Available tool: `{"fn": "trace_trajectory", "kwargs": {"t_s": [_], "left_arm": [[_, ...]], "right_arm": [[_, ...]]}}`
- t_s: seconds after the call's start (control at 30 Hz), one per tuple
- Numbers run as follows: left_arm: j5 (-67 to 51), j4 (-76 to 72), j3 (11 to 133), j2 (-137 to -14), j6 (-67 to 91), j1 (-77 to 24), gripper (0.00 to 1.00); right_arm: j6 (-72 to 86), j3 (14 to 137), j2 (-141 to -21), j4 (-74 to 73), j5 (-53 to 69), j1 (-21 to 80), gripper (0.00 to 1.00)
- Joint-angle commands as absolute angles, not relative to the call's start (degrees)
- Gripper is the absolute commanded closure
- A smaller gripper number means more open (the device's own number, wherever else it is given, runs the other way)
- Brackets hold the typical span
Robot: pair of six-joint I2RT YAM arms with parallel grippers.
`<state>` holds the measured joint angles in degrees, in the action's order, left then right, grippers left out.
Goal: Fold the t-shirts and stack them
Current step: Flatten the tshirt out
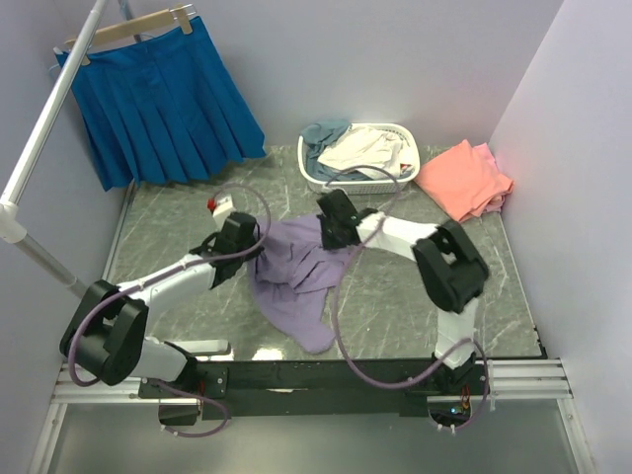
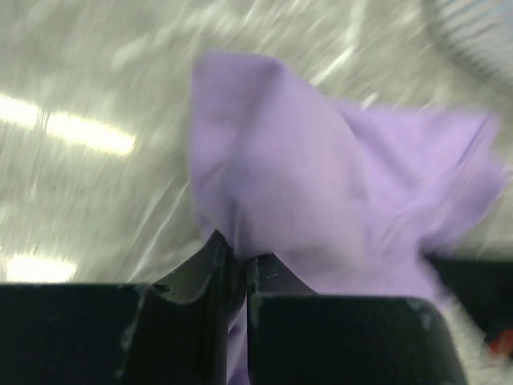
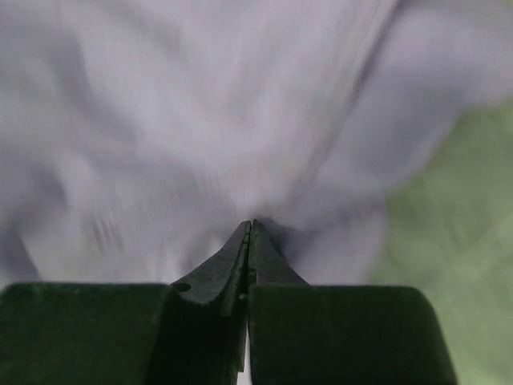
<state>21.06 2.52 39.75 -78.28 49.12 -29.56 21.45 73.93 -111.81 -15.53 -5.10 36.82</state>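
View from above the two arms: I see a grey marbled desk [image 1: 178, 212] with a lavender t-shirt [image 1: 296, 281] crumpled at its middle, between the arms. The shirt's upper edge is drawn up at two points, and the rest trails toward the near edge in a loose heap. My left hand [image 1: 259, 249] reaches in from the left and meets the shirt's left side. My right hand [image 1: 326, 235] reaches in from the right and meets its upper right side.

In the blurred left wrist view, the left hand [image 2: 232, 257] has its fingers nearly together, clamped on a fold of the lavender t-shirt [image 2: 321, 192]. Purple cloth shows in the narrow slit between them.

In the right wrist view, the right hand [image 3: 250, 228] is pressed fully together. The lavender t-shirt [image 3: 200, 120] gathers into creases right at its tip, so it pinches the cloth.

At the far edge stands a white lattice basket [image 1: 400, 178] holding a cream-white t-shirt [image 1: 360, 148] and a grey-blue t-shirt [image 1: 321, 136]. Just right of it, coral-pink t-shirts [image 1: 464, 178] lie in a rough pile. At far left, a bright blue pleated skirt [image 1: 168, 99] hangs from a wooden hanger [image 1: 128, 28]
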Motion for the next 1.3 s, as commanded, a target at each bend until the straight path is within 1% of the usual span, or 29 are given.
{"fn": "trace_trajectory", "kwargs": {"t_s": [0.0,0.03,0.1,0.13,0.2,0.23,0.37,0.4,0.43,0.47,0.5,0.53,0.6,0.63,0.7,0.8,0.97,1.13,1.27], "left_arm": [[20.75,2.55,48.06,-79.54,42.46,-27.43,0.87],[18.92,2.72,50.86,-80.93,41.49,-27.07,0.83],[17.58,3.25,53.95,-82.96,39.12,-26.72,0.81],[15.32,3.16,56.92,-84.19,38.33,-26.63,0.78],[14.06,3.77,60.1,-88.23,36.65,-26.63,0.75],[13.28,4.04,62.99,-91.03,36.39,-26.54,0.71],[6.62,2.9,68.46,-97.19,34.63,-26.63,0.68],[5.98,3.16,69.6,-98.43,34.63,-26.72,0.67],[6.24,3.51,71.44,-100.09,34.45,-26.72,0.66],[8.24,4.73,71.89,-100.54,35.15,-26.63,0.64],[9.57,5.18,71.98,-100.72,35.5,-26.72,0.59],[10.97,6.06,71.55,-100.2,36.12,-26.54,0.4],[14.74,6.94,70.15,-98.8,38.05,-26.63,0.27],[16.24,6.77,67.87,-96.61,38.67,-26.63,0.12],[19.4,5.72,65.14,-94.14,40.08,-26.63,0.01],[23.1,6.06,59.7,-89.4,41.39,-26.46,0.01],[25.4,7.29,53.89,-81.66,44.64,-25.84,0.01],[26.71,8.95,48.34,-74.11,48.15,-25.23,0.01],[29.87,12.56,44.66,-67.52,52.64,-25.14,0.0]], "right_arm": [[25.39,62.25,-96.81,-15.73,-9.22,36.82,1.0],[25.92,57.7,-94.68,-15.99,-9.58,37.35,1.0],[27.32,53.46,-88.9,-16.87,-10.8,38.31,1.0],[27.94,50.04,-86.94,-17.22,-11.07,39.45,1.0],[29.26,47.03,-82.21,-18.54,-11.51,40.78,1.0],[29.62,45.11,-80.79,-18.98,-12.04,42.17,1.0],[30.33,43.68,-75.51,-19.17,-12.04,45.51,1.0],[30.06,44.03,-74.54,-17.77,-12.22,46.05,0.83],[29.88,44.47,-74.27,-17.23,-12.65,46.49,0.73],[28.93,44.91,-74.35,-16.44,-13.09,46.84,0.67],[28.48,45.87,-74.62,-14.61,-13.1,46.76,0.51],[27.95,46.57,-75.14,-13.63,-13.18,46.84,0.45],[25.06,49.55,-77.68,-11.0,-11.69,46.85,0.42],[24.35,50.88,-79.09,-10.38,-11.17,46.76,0.4],[21.72,55.95,-84.09,-9.85,-9.76,47.02,0.37],[18.99,62.55,-90.86,-10.11,-9.23,47.2,0.36],[16.09,70.12,-99.64,-10.1,-7.47,47.64,0.36],[14.59,75.93,-104.58,-9.4,-3.96,50.0,0.36],[11.87,81.64,-109.5,-12.56,-4.48,53.25,0.36]]}}
